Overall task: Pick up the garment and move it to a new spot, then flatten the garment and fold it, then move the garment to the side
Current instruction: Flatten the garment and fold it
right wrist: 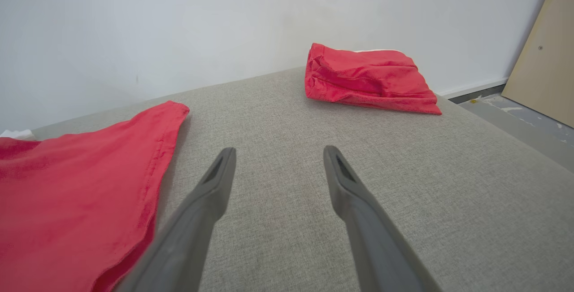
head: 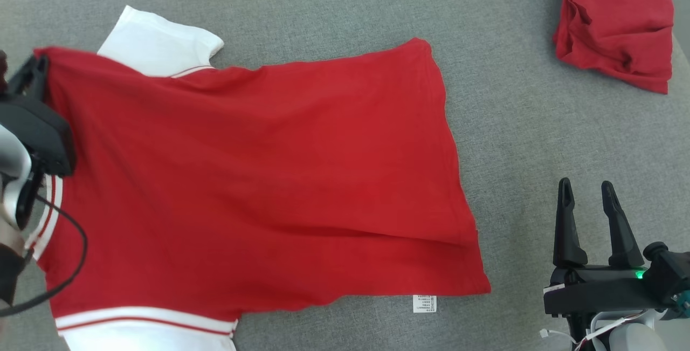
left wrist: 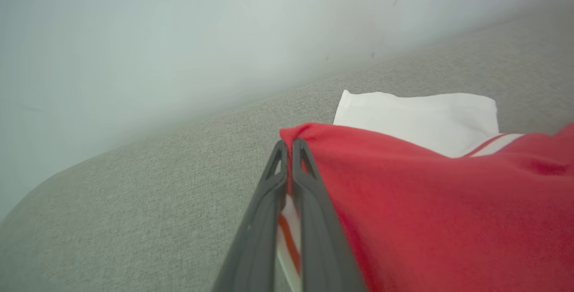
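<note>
Left claw (left wrist: 289, 145) clamps the red shirt (head: 259, 167), its near sleeve (head: 145, 337) cut off at the view's edge; right claw (right wrist: 279, 150) gapes wide.

The garment (head: 259, 167) is soft red knit cloth, matt and finely textured, with plain white cloth sleeves (head: 156, 43), and the folded red garment (head: 614, 22) looks the same dull cloth. The surface (head: 539, 135) beneath is grey upholstery fabric, coarse-woven and matt, and the small label (head: 424, 303) is thin white printed cloth or paper. The left hand (left wrist: 289, 146) and right hand (right wrist: 278, 153) have dark grey matt plastic fingers; the wall (right wrist: 224, 23) is smooth and pale, the board (right wrist: 545, 58) smooth light wood.
</note>
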### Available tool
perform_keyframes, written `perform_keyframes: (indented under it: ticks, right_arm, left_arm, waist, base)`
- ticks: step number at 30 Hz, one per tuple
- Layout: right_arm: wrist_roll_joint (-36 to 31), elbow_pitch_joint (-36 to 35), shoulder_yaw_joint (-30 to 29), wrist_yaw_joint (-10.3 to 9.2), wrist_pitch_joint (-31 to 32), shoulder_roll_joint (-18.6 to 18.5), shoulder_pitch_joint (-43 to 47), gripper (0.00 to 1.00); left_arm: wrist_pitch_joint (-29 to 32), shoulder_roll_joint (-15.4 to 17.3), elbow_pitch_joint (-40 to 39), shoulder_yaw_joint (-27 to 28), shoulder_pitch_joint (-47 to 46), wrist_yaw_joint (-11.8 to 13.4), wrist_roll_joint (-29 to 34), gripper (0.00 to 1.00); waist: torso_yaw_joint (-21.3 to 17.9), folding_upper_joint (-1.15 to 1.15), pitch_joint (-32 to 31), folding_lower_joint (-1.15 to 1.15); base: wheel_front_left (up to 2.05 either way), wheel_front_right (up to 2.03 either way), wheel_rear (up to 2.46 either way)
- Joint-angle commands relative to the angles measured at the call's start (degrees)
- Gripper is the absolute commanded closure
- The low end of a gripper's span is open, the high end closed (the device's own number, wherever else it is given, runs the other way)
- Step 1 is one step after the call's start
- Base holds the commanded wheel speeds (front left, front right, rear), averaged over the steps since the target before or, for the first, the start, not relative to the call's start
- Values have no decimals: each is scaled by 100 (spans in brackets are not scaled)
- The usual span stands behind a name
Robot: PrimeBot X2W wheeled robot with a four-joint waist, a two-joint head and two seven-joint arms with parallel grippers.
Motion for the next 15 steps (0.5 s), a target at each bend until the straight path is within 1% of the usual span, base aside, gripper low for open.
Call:
perform_keyframes:
  ticks: [1,5,6,7,11,15]
  right_arm:
    - [-4,-8,12,-13,-24,-19,-44,0]
    - [27,22,21,-13,-24,-52,-71,0]
    - [22,33,16,-13,-24,-55,-68,0]
    - [11,45,6,-13,-24,-57,-62,0]
    - [-22,65,-16,-13,-24,-67,5,0]
    - [7,79,-42,-13,-24,-97,102,0]
  left_arm:
    - [-107,39,89,3,-124,42,51,100]
    - [-524,66,360,-66,-220,97,196,100]
    - [-605,47,445,-81,-207,97,212,19]
    - [-716,39,501,-113,-198,93,248,0]
    - [-1229,-39,746,-102,-114,63,162,0]
    - [-1762,-173,854,35,69,113,1,0]
  waist:
    - [-12,0,7,0]
    - [-27,0,2,0]
    - [-24,0,-15,0]
    - [-17,0,-41,0]
    - [52,0,-200,0]
    - [196,0,-506,0]
  base:
    - [0,0,0]
    - [0,0,0]
    - [0,0,0]
    - [0,0,0]
    - [0,0,0]
    - [0,0,0]
